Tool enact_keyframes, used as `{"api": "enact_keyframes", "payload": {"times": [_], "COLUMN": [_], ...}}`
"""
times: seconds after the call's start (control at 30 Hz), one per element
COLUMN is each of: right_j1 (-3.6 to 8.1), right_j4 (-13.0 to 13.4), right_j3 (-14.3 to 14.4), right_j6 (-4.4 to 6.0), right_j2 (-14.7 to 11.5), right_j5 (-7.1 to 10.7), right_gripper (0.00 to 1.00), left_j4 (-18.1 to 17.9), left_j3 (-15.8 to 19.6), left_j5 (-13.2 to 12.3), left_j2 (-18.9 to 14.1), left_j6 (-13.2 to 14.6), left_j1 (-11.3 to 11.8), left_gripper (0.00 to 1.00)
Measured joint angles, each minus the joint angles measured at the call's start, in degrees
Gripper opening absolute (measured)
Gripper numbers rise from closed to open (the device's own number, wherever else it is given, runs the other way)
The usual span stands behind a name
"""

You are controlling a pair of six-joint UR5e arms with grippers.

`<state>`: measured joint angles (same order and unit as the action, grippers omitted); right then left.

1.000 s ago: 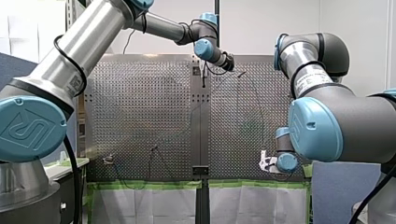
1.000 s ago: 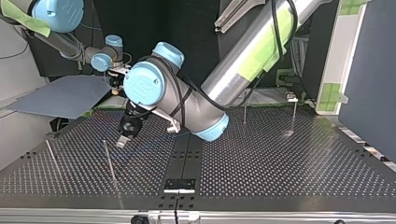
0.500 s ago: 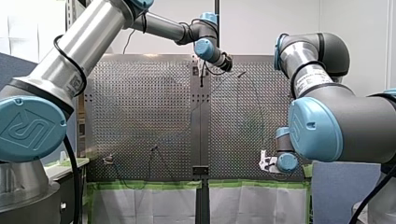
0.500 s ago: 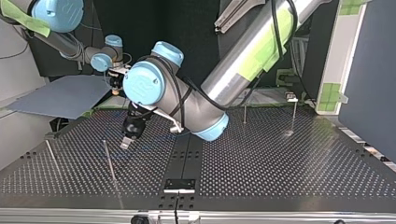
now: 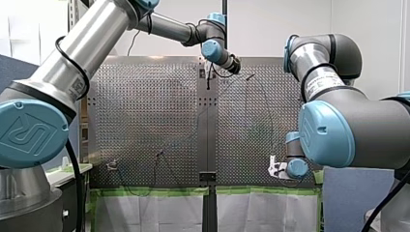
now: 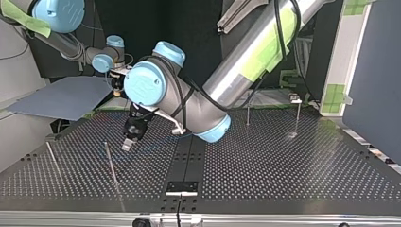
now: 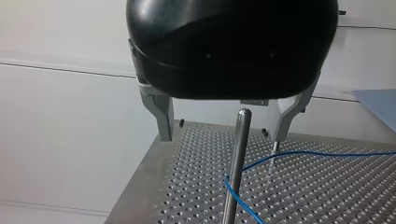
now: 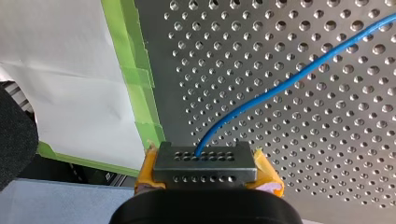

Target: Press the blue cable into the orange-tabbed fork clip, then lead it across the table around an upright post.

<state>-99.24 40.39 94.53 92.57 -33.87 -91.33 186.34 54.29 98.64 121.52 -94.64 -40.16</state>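
My left gripper [image 7: 221, 139] is black with metal fingers [image 7: 161, 116] and stands open, nothing held. A slim upright metal post [image 7: 237, 163] rises just ahead of it, between the fingers. The blue cable [image 7: 303, 153] bends around that post low down. In the top view this gripper [image 6: 127, 143] hovers beside the post [image 6: 109, 161]. My right gripper [image 8: 204, 161], with yellow pads, is shut on the blue cable [image 8: 280, 88], which runs away from it over the perforated table [image 8: 303, 140]. It sits low at the table's edge [image 5: 276, 169]. I cannot make out the orange-tabbed clip.
A second thin post [image 6: 52, 158] stands at the top view's left, two more posts [image 6: 248, 115] at its right. Green tape [image 8: 140, 88] and white sheeting line the table edge by my right gripper. A grey board [image 6: 66, 97] lies beyond the table.
My left gripper shifted a little away from the post in the top view, then held still. My right arm has not moved.
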Motion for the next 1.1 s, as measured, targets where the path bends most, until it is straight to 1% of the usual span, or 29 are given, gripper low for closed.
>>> {"api": "enact_keyframes", "payload": {"times": [0.2,0.47,0.63,0.77,0.93,1.1], "right_j1": [-0.06,-0.12,-0.19,-0.22,-0.26,-0.41], "right_j4": [-0.2,-0.3,-0.3,-0.2,-0.3,-0.3], "right_j3": [0.0,0.0,0.0,0.0,-0.3,-0.4], "right_j6": [-0.02,-0.11,-0.16,-0.17,-0.26,-0.35], "right_j2": [0.0,0.0,0.0,0.0,0.0,0.0], "right_j5": [0.0,0.0,0.0,0.0,0.0,0.0], "right_gripper": [0.0,0.0,0.0,0.0,0.0,0.0], "left_j4": [0.0,0.3,1.2,1.3,-0.6,-3.5], "left_j3": [0.0,0.0,0.4,1.9,4.5,7.4], "left_j5": [0.0,0.1,0.1,0.1,0.2,0.1], "left_j2": [0.0,0.0,0.0,-0.4,-2.6,-5.4], "left_j6": [0.6,0.7,0.8,1.3,2.5,1.4], "left_j1": [-0.1,-0.1,-0.1,-0.1,0.2,0.5], "left_gripper": [1.0,1.0,1.0,1.0,1.0,1.0]}}
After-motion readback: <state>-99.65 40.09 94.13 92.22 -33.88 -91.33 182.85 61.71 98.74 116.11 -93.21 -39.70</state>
